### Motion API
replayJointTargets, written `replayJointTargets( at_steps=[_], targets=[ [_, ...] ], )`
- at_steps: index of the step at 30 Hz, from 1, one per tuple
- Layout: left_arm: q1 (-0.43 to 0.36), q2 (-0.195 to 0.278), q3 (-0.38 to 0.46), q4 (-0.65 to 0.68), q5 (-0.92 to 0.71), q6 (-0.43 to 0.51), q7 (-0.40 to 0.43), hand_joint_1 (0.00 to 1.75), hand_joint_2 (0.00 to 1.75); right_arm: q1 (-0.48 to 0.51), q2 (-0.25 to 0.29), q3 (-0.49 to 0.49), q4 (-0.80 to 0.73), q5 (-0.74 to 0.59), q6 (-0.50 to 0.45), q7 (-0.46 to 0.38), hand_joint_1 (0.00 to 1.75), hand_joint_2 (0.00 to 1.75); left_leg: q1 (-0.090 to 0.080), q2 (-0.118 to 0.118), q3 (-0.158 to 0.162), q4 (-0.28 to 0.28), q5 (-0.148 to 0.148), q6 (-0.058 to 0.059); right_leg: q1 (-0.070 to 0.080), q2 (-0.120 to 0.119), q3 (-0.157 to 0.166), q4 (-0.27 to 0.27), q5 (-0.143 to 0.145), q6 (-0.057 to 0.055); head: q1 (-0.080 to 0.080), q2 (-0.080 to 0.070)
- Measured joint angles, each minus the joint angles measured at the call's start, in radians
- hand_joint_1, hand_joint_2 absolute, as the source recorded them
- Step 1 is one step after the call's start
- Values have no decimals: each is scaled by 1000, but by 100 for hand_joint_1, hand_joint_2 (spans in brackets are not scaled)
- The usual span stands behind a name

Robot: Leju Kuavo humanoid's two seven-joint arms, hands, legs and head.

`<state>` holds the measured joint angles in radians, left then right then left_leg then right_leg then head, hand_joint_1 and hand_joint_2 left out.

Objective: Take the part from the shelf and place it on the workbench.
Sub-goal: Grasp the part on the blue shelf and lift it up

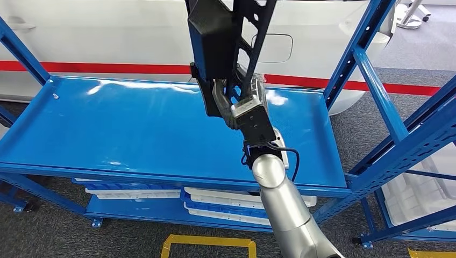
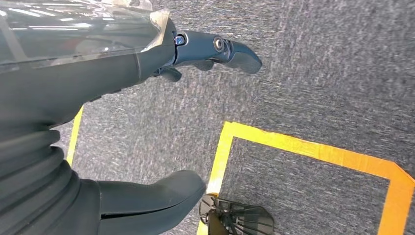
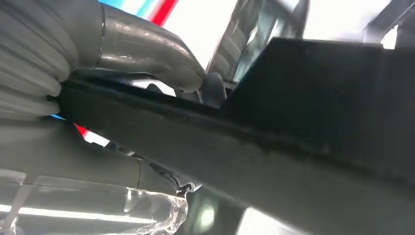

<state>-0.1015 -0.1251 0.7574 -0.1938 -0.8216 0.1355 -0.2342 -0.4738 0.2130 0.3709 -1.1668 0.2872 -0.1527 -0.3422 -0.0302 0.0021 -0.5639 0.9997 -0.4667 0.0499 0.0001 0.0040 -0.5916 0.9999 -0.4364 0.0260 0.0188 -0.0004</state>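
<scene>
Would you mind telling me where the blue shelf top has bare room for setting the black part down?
The blue shelf top is bare across its whole left and middle, from the left upright to the right hand. The right hand grips the black part above the right half; only a narrow strip remains between it and the right upright. The lower shelf is crowded with white trays.

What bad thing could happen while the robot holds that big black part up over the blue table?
The right hand grips the black part only at its lower end, so the tall piece might tip or slip. It also hangs near the blue post and could bump it. The left hand hangs by the floor, giving no support.
</scene>
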Motion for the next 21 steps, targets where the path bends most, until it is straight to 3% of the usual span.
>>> replayJointTargets(
  at_steps=[4,8,12,16,21],
  targets=[
    [3,1,4,0,0,-1,0,0,175,23,-13,10,-38,-243,138,-26,175,175,0,0,0,0,0,0,0,0,0,0,0,0,0,0],
    [4,2,10,0,-2,2,-7,0,175,47,-37,31,-77,-395,198,-39,175,175,0,0,0,0,0,0,0,0,0,0,0,0,0,0],
    [5,4,16,0,4,5,-15,0,175,66,-57,57,-108,-441,216,-37,175,175,-2,0,-1,1,-1,2,-2,0,1,-3,1,1,0,0],
    [9,7,25,0,12,5,-17,0,175,74,-67,78,-126,-450,216,-33,175,175,-3,0,6,-12,12,22,-2,0,6,-13,13,20,-1,0],
    [9,7,26,0,12,5,-17,0,175,74,-68,79,-127,-450,216,-33,175,175,-1,1,8,-17,15,24,0,0,7,-14,13,21,-1,0]
  ],
)
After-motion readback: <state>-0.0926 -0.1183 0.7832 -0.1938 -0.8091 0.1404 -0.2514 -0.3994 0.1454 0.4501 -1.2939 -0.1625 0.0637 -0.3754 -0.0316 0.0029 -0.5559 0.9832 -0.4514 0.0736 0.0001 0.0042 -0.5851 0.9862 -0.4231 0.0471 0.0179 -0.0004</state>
